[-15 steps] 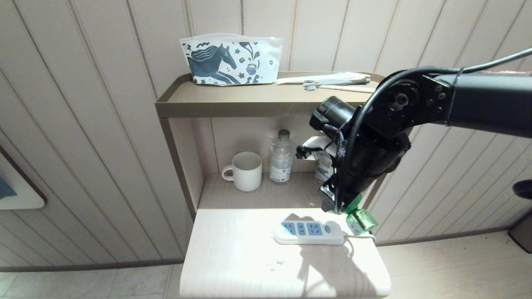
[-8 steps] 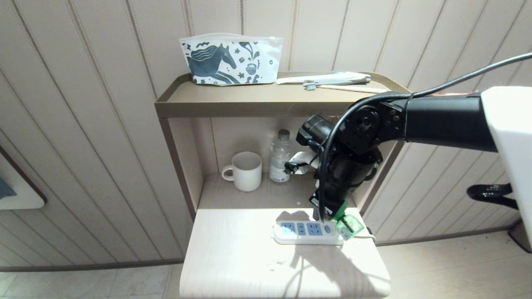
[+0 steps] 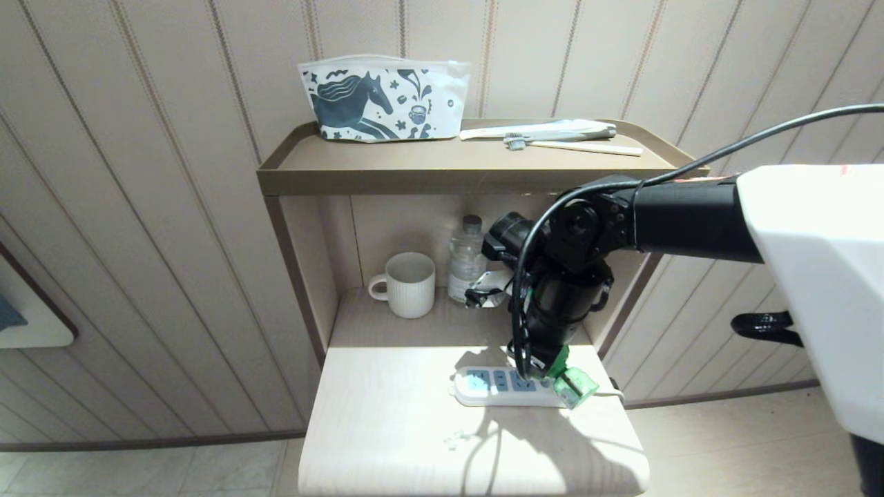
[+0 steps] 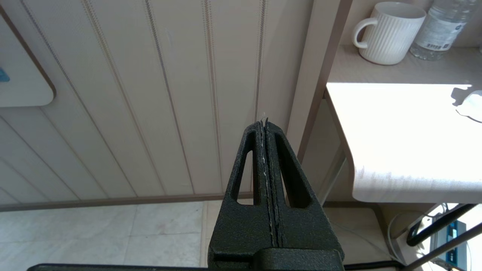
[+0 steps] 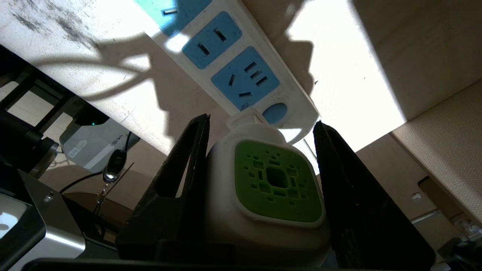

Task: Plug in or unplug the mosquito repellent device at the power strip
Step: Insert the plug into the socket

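The right pincer (image 5: 260, 150) grips the mosquito repellent device (image 5: 269, 184) just above the power strip (image 3: 507, 388) on the bench (image 3: 394, 421). Line its plug over the nearest blue socket, then push straight down

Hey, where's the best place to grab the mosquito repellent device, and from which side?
Grip the mosquito repellent device by the two flat flanks of its white rounded head, coming from the green vent face side, as the right end effector does; that leaves the plug end free toward the power strip.

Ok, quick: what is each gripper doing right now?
Left gripper: shut, empty, parked beside the table.
Right gripper: shut on the mosquito repellent device, above the power strip.
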### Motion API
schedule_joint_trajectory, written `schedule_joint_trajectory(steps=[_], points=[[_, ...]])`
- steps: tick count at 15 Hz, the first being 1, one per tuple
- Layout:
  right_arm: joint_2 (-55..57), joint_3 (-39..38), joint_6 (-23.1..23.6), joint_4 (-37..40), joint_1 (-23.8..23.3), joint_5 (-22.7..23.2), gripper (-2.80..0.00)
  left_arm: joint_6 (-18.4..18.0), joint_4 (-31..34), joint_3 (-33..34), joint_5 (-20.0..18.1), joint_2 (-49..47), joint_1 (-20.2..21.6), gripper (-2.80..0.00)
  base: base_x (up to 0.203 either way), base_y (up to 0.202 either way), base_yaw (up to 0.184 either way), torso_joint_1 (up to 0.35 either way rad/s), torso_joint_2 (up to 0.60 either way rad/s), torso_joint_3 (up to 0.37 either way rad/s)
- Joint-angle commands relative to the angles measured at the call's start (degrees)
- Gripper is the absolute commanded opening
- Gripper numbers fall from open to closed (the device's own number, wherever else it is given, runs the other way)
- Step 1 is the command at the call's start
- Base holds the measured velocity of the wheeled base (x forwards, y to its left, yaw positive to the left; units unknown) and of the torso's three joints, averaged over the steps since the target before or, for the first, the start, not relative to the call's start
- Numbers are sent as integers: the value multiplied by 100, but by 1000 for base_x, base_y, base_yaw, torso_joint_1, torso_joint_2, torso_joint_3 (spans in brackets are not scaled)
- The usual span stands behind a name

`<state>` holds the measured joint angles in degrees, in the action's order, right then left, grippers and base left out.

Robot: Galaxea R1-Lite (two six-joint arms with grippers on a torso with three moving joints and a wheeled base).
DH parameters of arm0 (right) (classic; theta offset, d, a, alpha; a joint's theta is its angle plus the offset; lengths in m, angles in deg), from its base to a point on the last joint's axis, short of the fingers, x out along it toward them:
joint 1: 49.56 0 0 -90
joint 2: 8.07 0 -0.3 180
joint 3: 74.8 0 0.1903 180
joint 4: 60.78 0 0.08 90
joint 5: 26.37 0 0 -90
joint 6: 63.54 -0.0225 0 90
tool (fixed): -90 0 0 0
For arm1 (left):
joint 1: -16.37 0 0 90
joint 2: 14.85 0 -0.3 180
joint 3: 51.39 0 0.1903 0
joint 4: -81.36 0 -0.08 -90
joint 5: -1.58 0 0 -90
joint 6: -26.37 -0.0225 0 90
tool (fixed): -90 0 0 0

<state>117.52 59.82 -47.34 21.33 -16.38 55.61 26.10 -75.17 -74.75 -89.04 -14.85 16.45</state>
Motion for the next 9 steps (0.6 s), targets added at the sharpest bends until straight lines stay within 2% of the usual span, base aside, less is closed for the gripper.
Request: schedule_joint_trajectory(steps=[1,9], points=[[71,19,15,6,4,19,-280,0,-1,0,1,-9,1,-280,0,0,0,0,0,0],[273,37,94,-204,4,19,-280,0,-1,0,1,-9,1,-280,0,0,0,0,0,0]])
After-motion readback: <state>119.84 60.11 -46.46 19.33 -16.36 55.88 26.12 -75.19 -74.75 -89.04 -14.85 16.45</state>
